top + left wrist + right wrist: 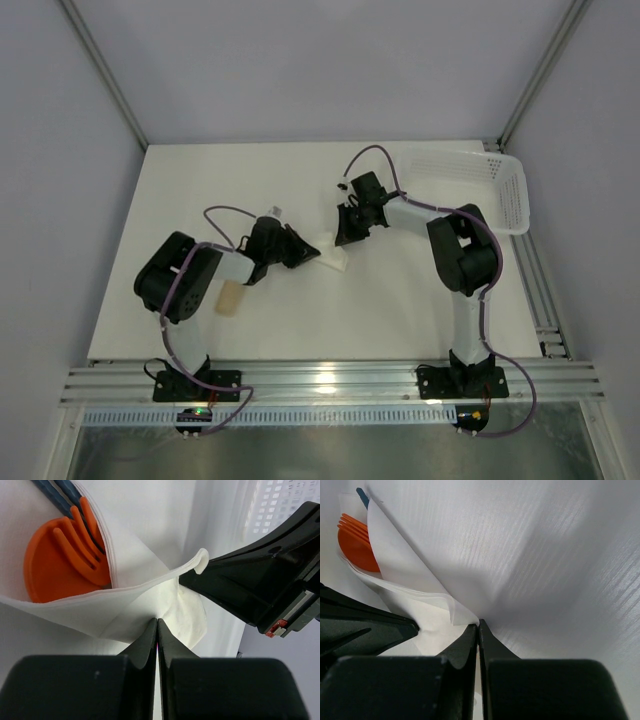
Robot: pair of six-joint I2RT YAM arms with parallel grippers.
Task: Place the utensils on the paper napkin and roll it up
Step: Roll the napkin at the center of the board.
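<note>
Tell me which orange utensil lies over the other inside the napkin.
The fork: its tines cross over the spoon, whose round bowl shows behind them.

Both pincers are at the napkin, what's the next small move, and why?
Probably push the fold of the paper napkin further over the utensils: the left pincer and right pincer are shut at its edge, and the orange ends show.

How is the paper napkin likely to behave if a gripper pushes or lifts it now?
Probably floppy: the paper napkin bends and drapes loosely around the orange spoon. It looks like a thin sheet, so it is likely light, and a push may crumple or slide it. Its curled edge hints that the fold may spring open unless held.
</note>
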